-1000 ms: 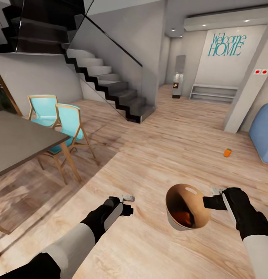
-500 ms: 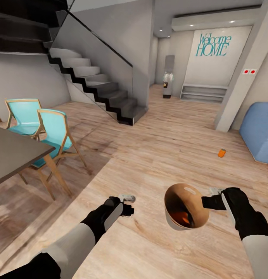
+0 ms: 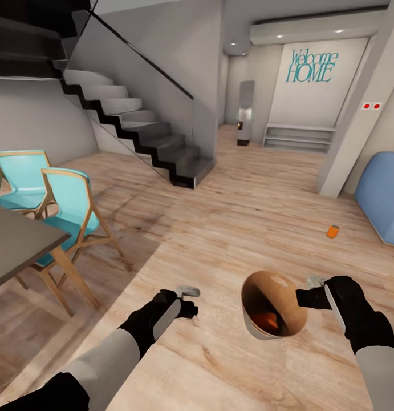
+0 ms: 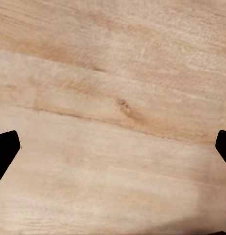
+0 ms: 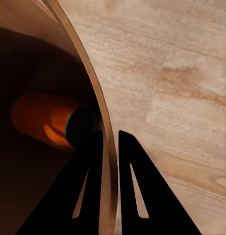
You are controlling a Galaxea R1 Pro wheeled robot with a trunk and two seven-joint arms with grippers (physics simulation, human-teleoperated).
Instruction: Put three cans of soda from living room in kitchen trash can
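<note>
Change: since a second ago the whole head view has swung, so the turquoise chairs (image 3: pixel 65 200) and the dark worktop (image 3: pixel 17 242) sit further to the left edge; that is the camera and base turning, not the furniture. Both arms keep the same places in the picture.
Meaning for the task: the robot looks to be travelling with the bin, probably lining up on the loose can ahead; this is a judgement, not something seen.
Tash can: the tash can (image 3: pixel 251 325) hangs above the wooden floor (image 3: pixel 219 228), carried by its rim, tilted so its mouth faces the camera.
Cans: one soda can (image 5: pixel 49 120) lies on its side inside the bin. Another orange can (image 3: pixel 332 231) stands on the floor well ahead, near the blue sofa (image 3: pixel 382 200). I cannot tell whether a further can is already in the bin.
Right arm: the right gripper (image 3: pixel 304 298) reaches in from the right with its forearm low; its jaws are clamped on the bin's thin wall, one inside, one outside.
Left arm: the left gripper (image 3: pixel 188 292) is held forward over bare floor, carrying nothing; its fingertips (image 4: pixel 5 152) sit wide apart, so the jaws are released.
</note>
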